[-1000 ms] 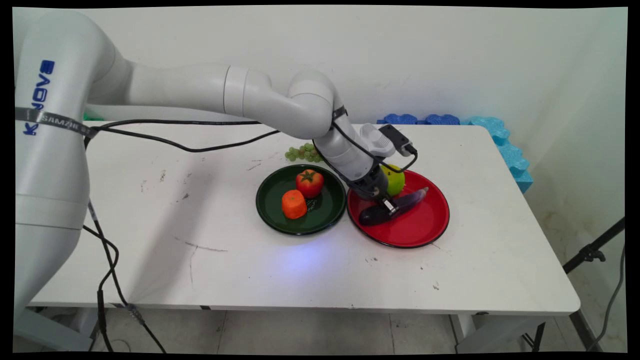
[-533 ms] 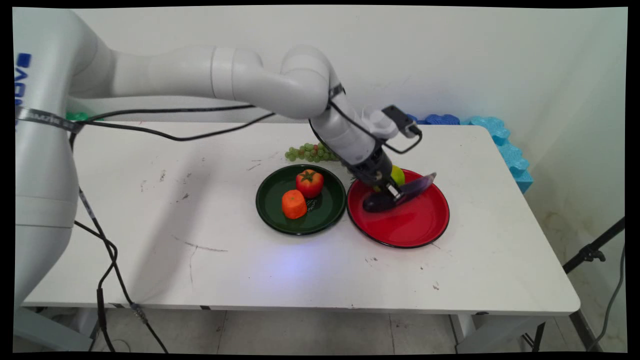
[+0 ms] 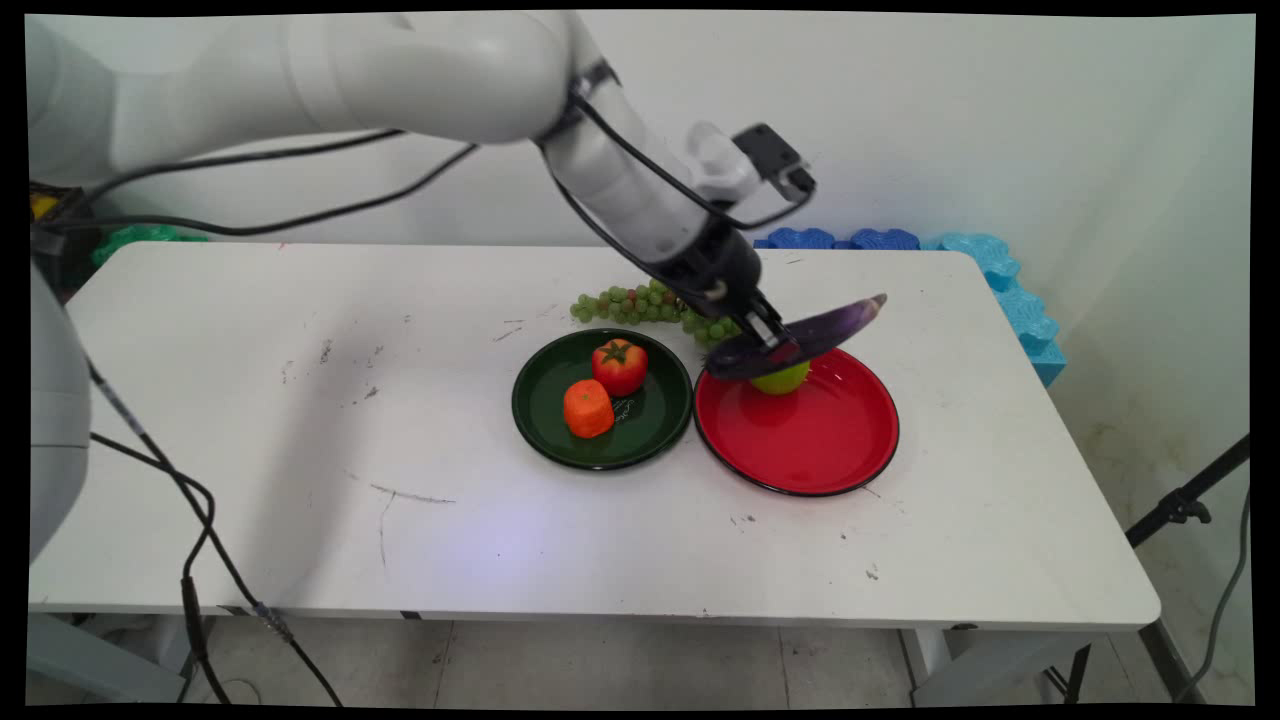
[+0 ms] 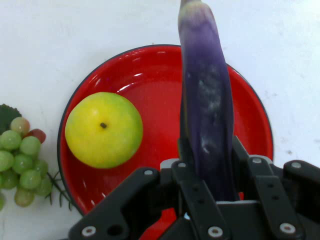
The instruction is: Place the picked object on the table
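Observation:
My gripper point(image 3: 769, 338) point(image 4: 207, 165) is shut on a long purple eggplant point(image 3: 800, 338) point(image 4: 206, 95), held in the air above the back of the red plate point(image 3: 810, 450) point(image 4: 150, 75). The eggplant tilts up toward the right in the main view. A yellow-green apple point(image 3: 781, 379) point(image 4: 103, 129) sits on the red plate just under the eggplant. The rest of that plate is bare.
A dark green plate point(image 3: 545, 400) left of the red one holds a tomato point(image 3: 619, 366) and an orange carrot piece point(image 3: 587, 408). Green grapes point(image 3: 640, 304) point(image 4: 22, 160) lie on the table behind the plates. Blue foam pieces point(image 3: 990, 270) line the far right edge.
The gripper has lifted the eggplant off the red plate and carried it up and back. The apple, earlier partly hidden by the hand, now shows beneath the eggplant.

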